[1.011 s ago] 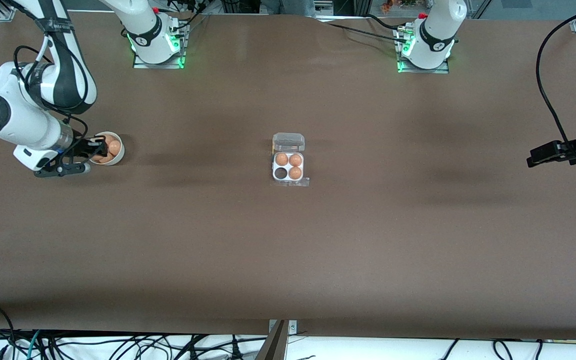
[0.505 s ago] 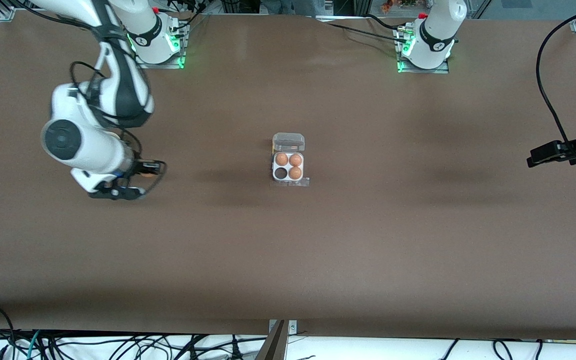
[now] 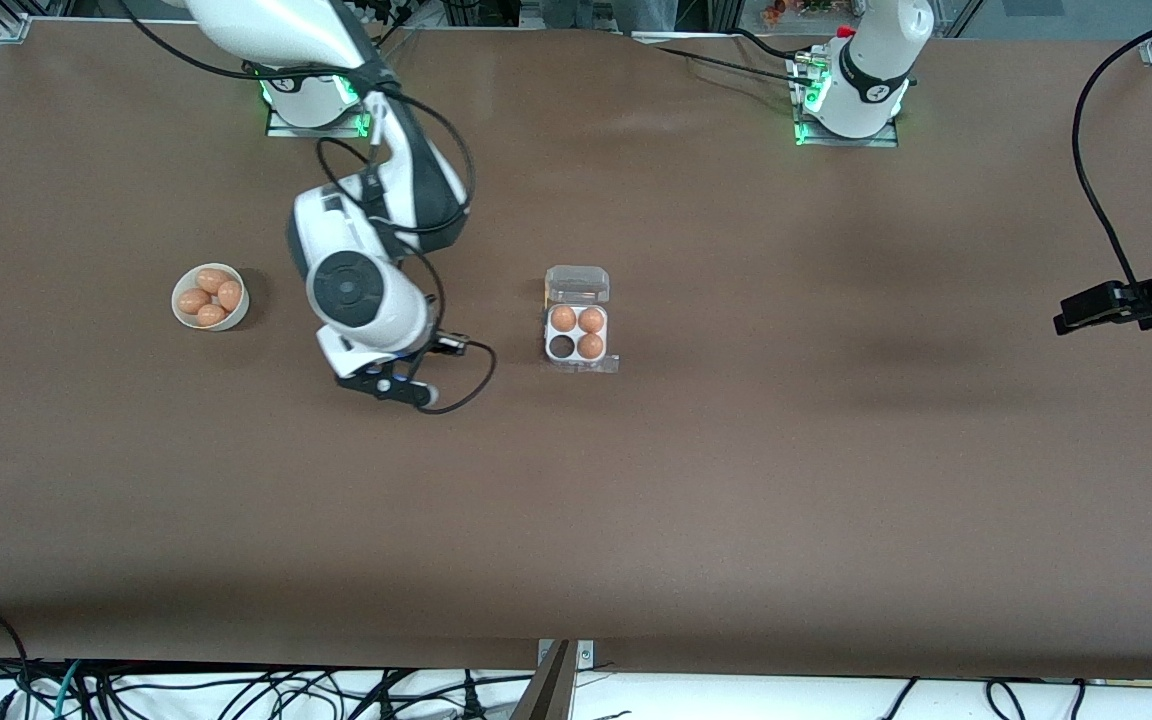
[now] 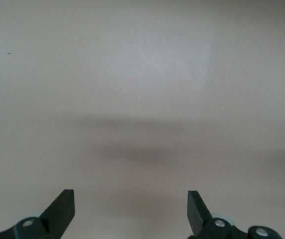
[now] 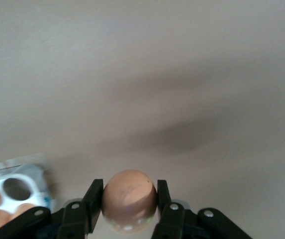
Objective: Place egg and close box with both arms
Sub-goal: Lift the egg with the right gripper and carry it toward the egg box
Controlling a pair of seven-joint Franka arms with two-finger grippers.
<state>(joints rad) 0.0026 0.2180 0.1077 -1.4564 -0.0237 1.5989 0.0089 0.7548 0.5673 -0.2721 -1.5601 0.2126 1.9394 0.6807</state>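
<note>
Right gripper (image 5: 129, 211) is clamped on a brown egg (image 5: 129, 199), fingers (image 5: 93, 200) pressing it from both sides, hanging over bare brown counter (image 3: 636, 500) between the bowl (image 3: 210, 297) and the box (image 3: 577, 332); in the front view the right arm's gripper is in sight and sits about 9 o'clock from the box, near but not over it. Box is mid-counter, clear lid (image 3: 577, 284) open and flipped toward the robots' bases, at 12 o'clock of the white tray. Tray holds three brown eggs (image 3: 590, 345); the one empty cell (image 3: 562, 346) is the one nearer the front camera on the right arm's end. Right wrist view catches the box's corner (image 5: 13, 191) with the empty cell showing, off to the side of the held egg. White round bowl sits toward the right arm's end of the counter, about 9 o'clock of the box and well apart from it, with four eggs in it. Left gripper (image 4: 131, 211) waits at the left arm's end of the counter, about 3 o'clock of the box and well apart from it, fingers spread wide with nothing between them, only bare counter under it.
</note>
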